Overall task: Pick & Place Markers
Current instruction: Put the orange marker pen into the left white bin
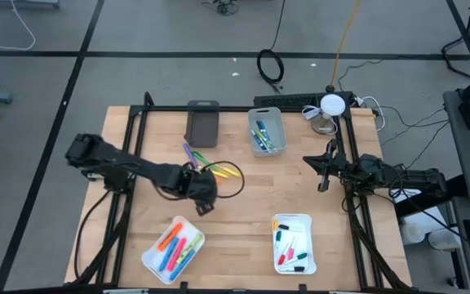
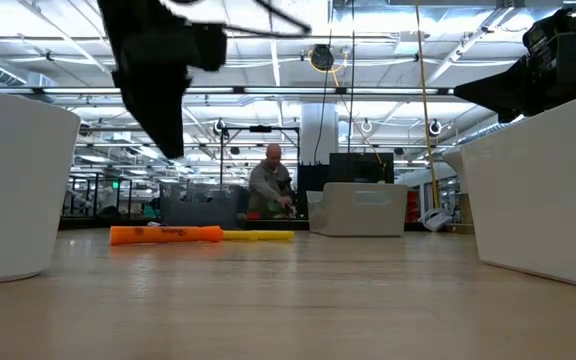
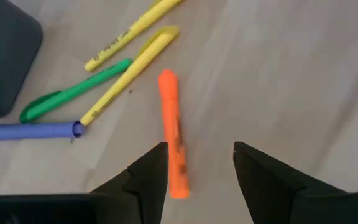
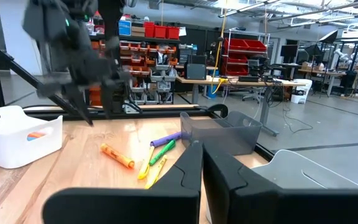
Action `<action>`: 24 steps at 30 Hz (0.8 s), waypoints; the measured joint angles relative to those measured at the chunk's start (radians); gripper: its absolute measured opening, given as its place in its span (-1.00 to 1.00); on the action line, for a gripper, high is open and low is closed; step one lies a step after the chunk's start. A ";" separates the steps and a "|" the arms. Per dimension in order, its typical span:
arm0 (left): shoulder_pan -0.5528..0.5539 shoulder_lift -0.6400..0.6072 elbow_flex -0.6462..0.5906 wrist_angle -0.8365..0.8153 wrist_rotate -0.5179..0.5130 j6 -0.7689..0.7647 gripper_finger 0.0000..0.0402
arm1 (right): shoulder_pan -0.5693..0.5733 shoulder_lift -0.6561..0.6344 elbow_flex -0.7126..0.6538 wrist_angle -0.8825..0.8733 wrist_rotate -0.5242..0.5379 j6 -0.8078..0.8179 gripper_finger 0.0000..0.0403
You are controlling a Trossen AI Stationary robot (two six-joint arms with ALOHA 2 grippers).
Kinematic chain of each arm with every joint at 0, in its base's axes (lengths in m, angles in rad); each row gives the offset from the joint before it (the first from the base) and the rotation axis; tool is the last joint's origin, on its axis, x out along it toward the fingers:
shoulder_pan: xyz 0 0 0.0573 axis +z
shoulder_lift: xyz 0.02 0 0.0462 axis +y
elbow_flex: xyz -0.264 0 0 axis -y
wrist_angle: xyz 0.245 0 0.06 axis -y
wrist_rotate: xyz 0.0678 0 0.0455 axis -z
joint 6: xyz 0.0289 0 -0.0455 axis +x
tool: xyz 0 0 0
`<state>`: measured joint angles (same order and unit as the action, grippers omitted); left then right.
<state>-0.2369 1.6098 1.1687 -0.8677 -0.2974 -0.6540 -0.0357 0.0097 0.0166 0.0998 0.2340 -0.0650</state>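
Several loose markers lie flat on the wooden table [image 1: 251, 204]: an orange one [image 3: 173, 134], two yellow ones [image 3: 129, 68], a green one [image 3: 73, 92] and a purple one [image 3: 30, 130]. In the high view this cluster [image 1: 219, 170] lies near the dark grey bin [image 1: 203, 122]. My left gripper [image 3: 199, 168] hovers part open well above the table, pointing steeply down, its fingers either side of the orange marker's near end without touching it. My right gripper [image 4: 201, 165] is shut on nothing and waits at the table's right edge [image 1: 325, 170].
A light bin [image 1: 267, 131] at the far middle holds markers. A white tray [image 1: 174, 247] at the near left holds chunky markers. Another white tray [image 1: 293, 242] at the near right holds thin ones. A person [image 2: 271, 185] sits in the room beyond the table.
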 joint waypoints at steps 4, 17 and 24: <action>0.046 0.076 0.000 -0.001 -0.005 0.043 -0.08 | 0.000 0.000 0.000 0.000 0.000 0.000 -1.00; 0.172 0.195 0.000 -0.002 0.149 0.162 -0.08 | 0.000 0.000 0.000 0.000 0.000 0.000 -1.00; 0.207 0.197 -0.059 0.008 0.160 0.176 -0.08 | 0.000 0.000 0.000 0.000 0.000 0.000 -1.00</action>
<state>-0.0304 1.8069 1.1094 -0.8597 -0.1369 -0.4780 -0.0354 0.0094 0.0166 0.0998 0.2340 -0.0649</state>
